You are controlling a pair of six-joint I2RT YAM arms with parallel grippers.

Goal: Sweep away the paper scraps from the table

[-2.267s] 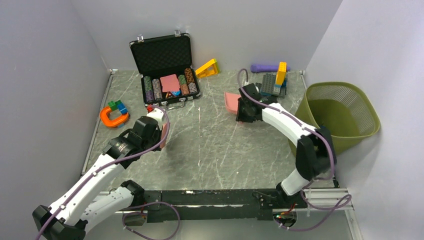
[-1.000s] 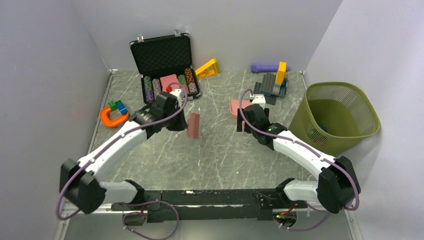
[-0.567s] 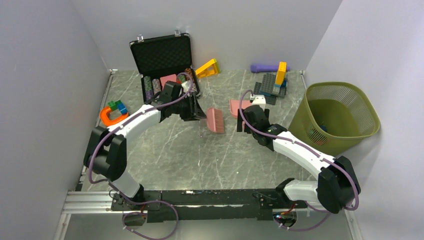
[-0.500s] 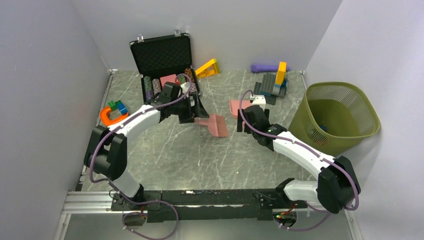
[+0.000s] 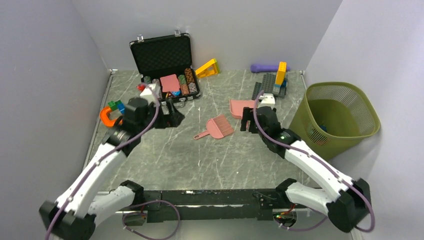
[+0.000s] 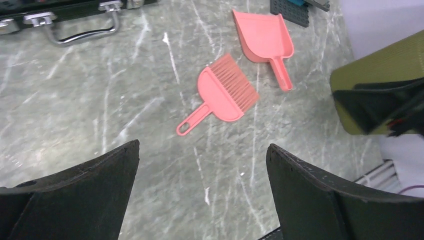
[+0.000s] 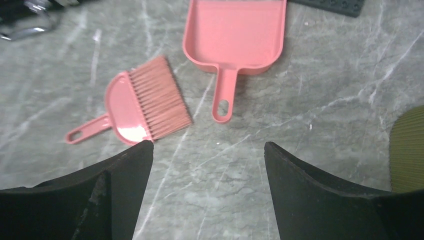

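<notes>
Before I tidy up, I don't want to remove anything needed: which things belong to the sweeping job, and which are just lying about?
For the job: pink brush, pink dustpan, green bin, table.
Lying about: poker chip case, orange horseshoe toy, yellow wedge, purple cylinder, building bricks.

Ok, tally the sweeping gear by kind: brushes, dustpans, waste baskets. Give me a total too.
Pink brush: 1
Pink dustpan: 1
Green waste basket: 1
Total: 3
</notes>
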